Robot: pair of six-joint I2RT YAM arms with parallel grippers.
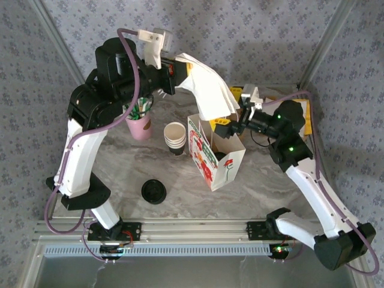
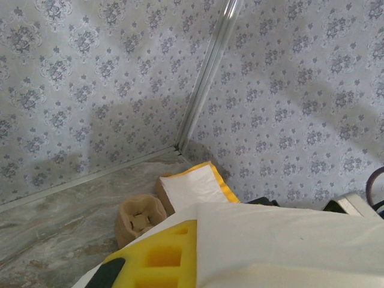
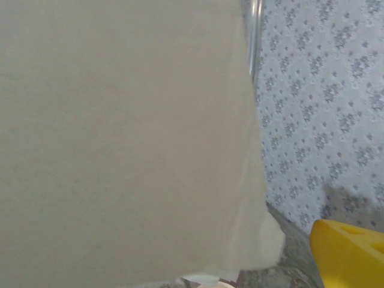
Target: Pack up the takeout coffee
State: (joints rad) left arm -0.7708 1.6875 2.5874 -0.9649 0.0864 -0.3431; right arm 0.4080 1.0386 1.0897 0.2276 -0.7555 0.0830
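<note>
Marbled tabletop [image 1: 120, 180] between patterned walls carries an open printed paper bag [image 1: 207, 163]. The left end effector [image 1: 177, 71] is clamped on a sheaf of white napkins [image 1: 207, 90], which drape from it down to the bag's mouth. The right end effector [image 1: 227, 127] sits just beneath their tips at the rim, fingers spread wide and holding nothing. A dark shape below it inside the bag may be the takeout coffee [image 1: 219, 157]; I cannot confirm that. Close the right end effector on the lower end of the napkins while the left keeps its hold.

No legible text; red-and-green print on the paper bag [image 1: 203, 157] unreadable.
</note>
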